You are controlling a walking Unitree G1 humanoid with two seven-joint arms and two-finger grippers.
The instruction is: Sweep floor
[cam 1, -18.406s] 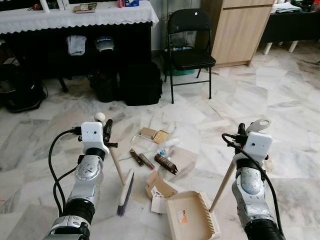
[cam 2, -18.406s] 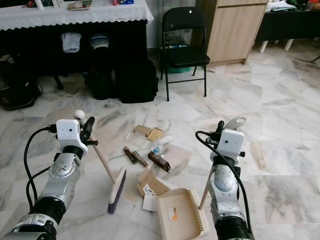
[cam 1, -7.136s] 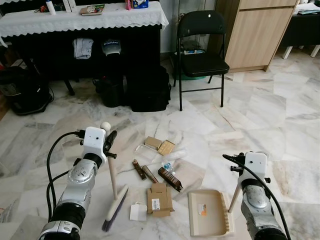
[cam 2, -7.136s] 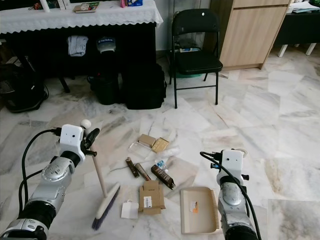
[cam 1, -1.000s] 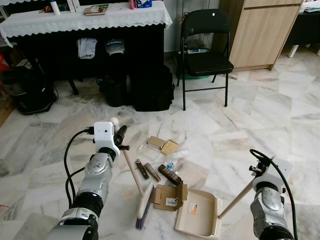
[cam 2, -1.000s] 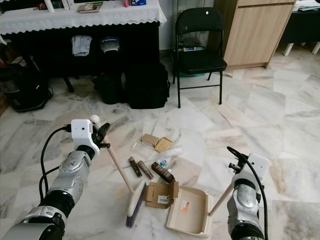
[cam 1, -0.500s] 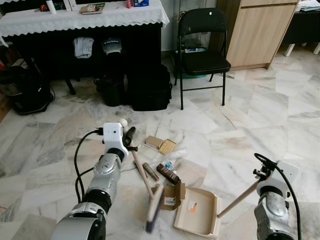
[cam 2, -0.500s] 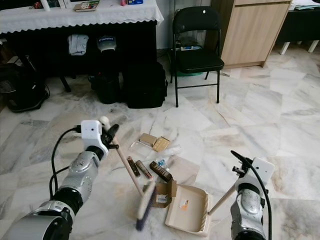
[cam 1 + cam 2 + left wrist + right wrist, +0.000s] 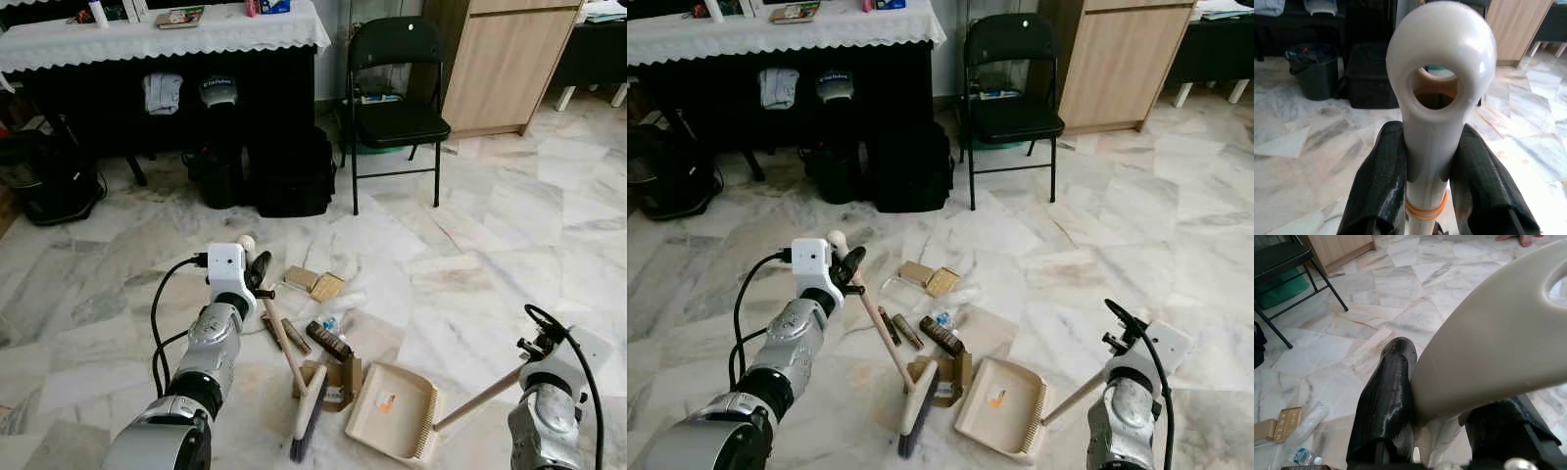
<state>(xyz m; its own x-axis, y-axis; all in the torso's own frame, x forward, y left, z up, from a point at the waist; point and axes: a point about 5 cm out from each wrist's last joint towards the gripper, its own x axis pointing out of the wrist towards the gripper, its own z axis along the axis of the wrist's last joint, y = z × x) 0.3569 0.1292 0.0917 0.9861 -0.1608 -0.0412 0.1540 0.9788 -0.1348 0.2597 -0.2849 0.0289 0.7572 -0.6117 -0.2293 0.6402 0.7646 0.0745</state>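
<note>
Under the left tool (image 9: 257, 271), broom (image 9: 290, 364) slants bristles-down toward dustpan (image 9: 392, 411).

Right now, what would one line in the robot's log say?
left gripper: shut on broom | right gripper: shut on dustpan handle | brush head against cardboard box beside dustpan mouth

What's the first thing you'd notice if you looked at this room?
The broom in the left gripper, its brush pressed against a cardboard box beside the beige dustpan, whose handle the right gripper holds. Wrappers and small boxes litter the marble floor behind them, before a black folding chair.
</note>
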